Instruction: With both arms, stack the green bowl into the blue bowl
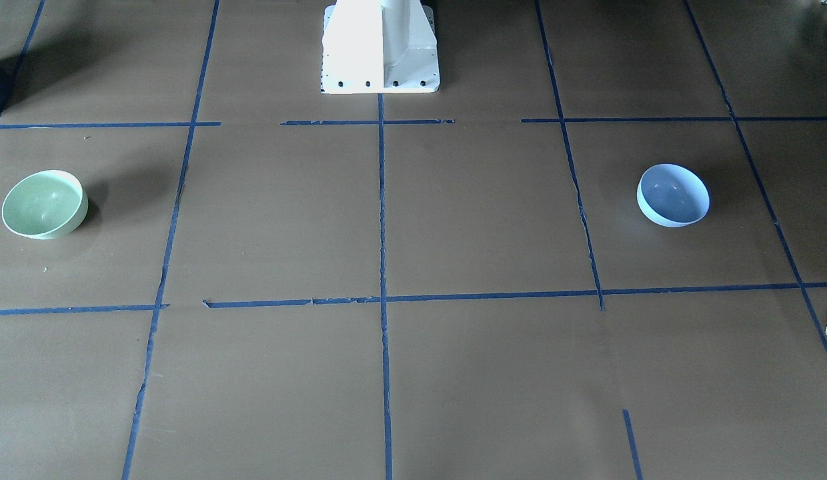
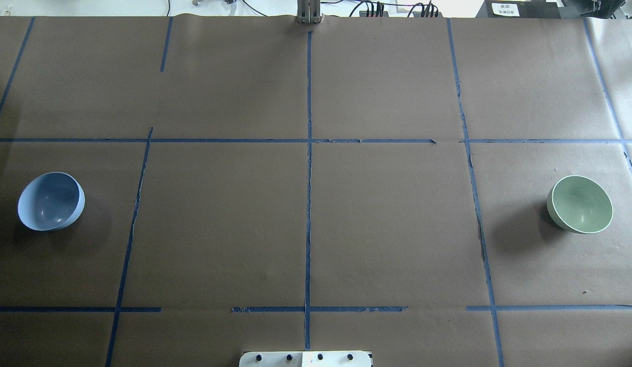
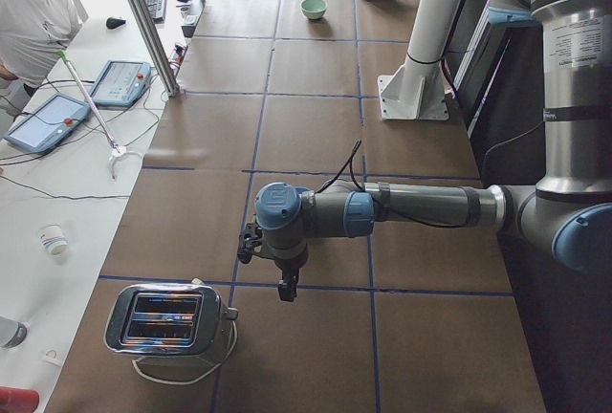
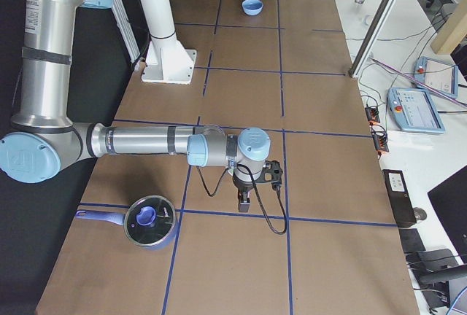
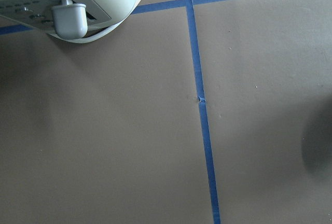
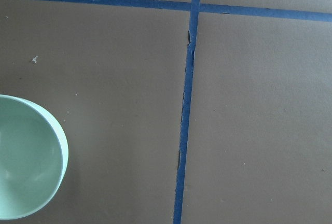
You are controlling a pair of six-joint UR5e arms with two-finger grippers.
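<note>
Straddling the right wrist view's edge: green bowl [image 6: 28, 162].

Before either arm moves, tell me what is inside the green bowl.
Nothing: the green bowl shows a bare, glossy inside, standing upright on the table. The patch of table directly beneath it is covered.

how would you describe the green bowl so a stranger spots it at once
Start at the brown table gridded with blue tape. Go toward its end on the robot's right: the green bowl, pale mint, sits there. Its twin at the opposite end is the blue bowl.
</note>
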